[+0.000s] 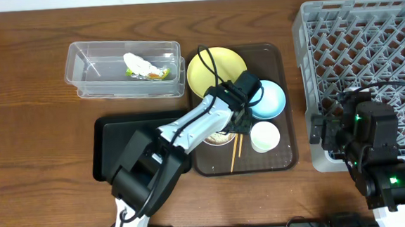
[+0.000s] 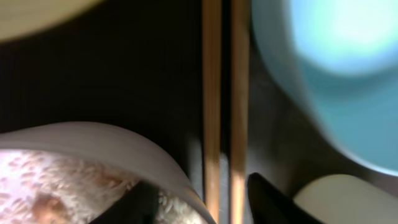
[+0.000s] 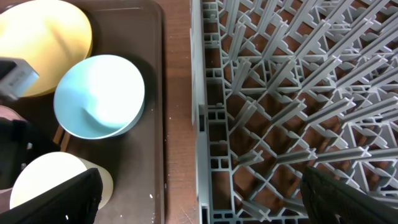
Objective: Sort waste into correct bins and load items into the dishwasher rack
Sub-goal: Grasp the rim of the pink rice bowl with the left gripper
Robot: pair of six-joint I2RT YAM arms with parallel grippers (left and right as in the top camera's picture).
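Note:
On the brown serving tray lie a yellow plate, a light blue bowl, a small pale cup, two chopsticks and a white bowl holding rice-like leftovers. My left gripper is open and low over the tray. In the left wrist view its fingers straddle the white bowl's rim and the chopsticks, one finger over the rice. The green-and-orange wrapper lies in the clear tub. My right gripper is open and empty over the rack's front left corner.
The black tray lies left of the brown tray, under my left arm. In the right wrist view, the rack's wall stands close beside the brown tray's edge, with a narrow strip of table between. The blue bowl and cup show there.

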